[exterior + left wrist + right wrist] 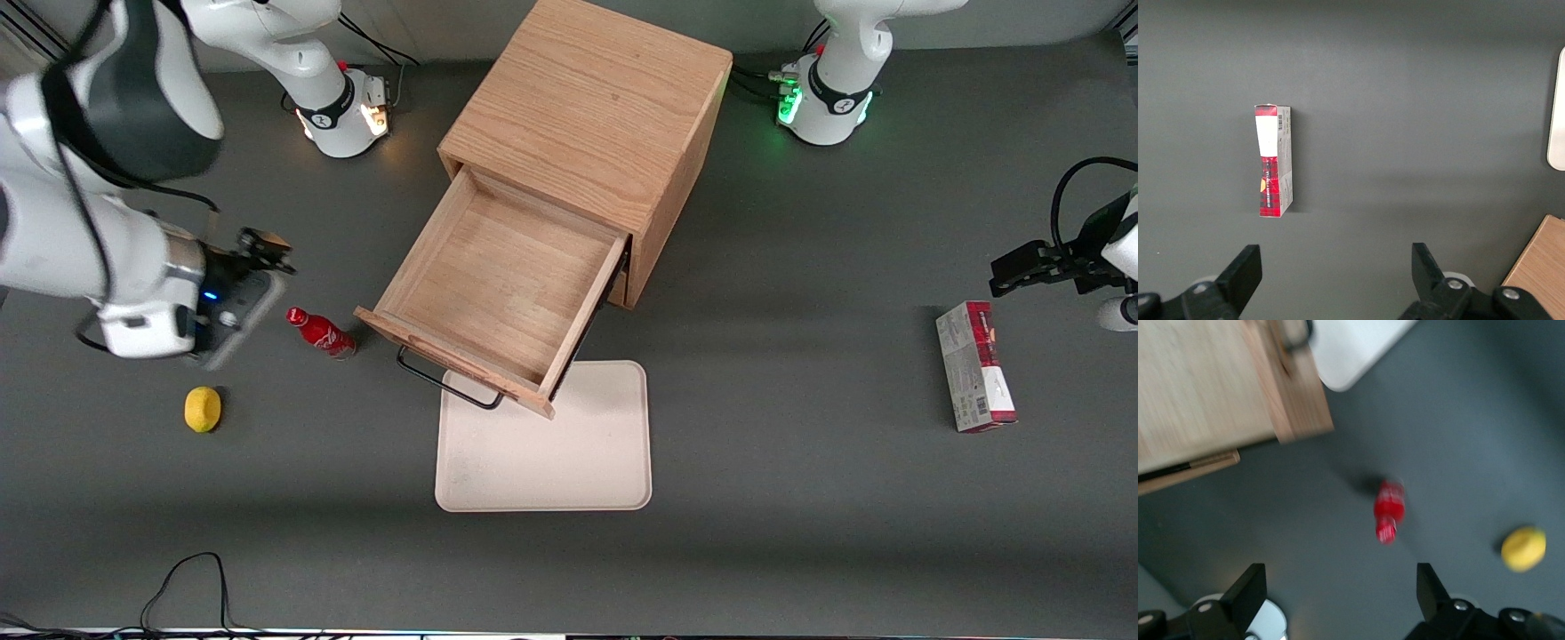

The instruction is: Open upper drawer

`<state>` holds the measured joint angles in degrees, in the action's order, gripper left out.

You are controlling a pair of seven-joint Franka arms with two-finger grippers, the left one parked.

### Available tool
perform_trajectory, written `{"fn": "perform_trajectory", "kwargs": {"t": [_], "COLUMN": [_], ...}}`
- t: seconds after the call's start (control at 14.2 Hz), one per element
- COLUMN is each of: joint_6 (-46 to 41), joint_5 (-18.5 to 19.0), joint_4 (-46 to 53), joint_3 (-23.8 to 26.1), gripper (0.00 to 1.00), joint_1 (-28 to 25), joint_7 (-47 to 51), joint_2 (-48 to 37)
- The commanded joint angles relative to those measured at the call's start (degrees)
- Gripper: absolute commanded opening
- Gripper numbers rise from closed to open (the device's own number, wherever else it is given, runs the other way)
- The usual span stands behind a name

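The upper drawer point(498, 284) stands pulled far out of the light oak cabinet point(587, 107), and its wooden inside is bare. Its black wire handle point(444, 380) hangs over the edge of a tray. My gripper point(263, 251) hovers above the table toward the working arm's end, well apart from the drawer, beside a small red bottle. In the right wrist view the gripper point(1338, 593) is open, its two dark fingers point(1248, 593) wide apart with only grey table between them. The drawer's front corner point(1295, 407) and its handle point(1295, 337) show there too.
A red bottle point(322, 332) point(1388, 510) lies beside the drawer front. A yellow lemon point(203, 409) point(1523, 549) sits nearer the front camera. The cream tray point(544, 440) lies in front of the drawer. A red and white box point(974, 366) point(1273, 161) lies toward the parked arm's end.
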<state>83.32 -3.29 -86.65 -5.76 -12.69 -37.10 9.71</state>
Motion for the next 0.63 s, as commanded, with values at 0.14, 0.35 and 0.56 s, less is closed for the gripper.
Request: {"fn": "perform_trajectory", "kwargs": {"t": [0.14,0.35,0.56], "joint_6": [2.37,3.33,4.65], "joint_5": [0.48,0.39,-2.14], "joint_4": [-8.72,-7.22,-7.22], "joint_3": [-6.98,-7.42,-8.82], "gripper": [1.0,1.0,0.99], "joint_1": [-0.31,-0.31,-0.14], "joint_7": [11.92,23.98,28.02], "joint_2": [-8.22,-7.96,-8.13]}}
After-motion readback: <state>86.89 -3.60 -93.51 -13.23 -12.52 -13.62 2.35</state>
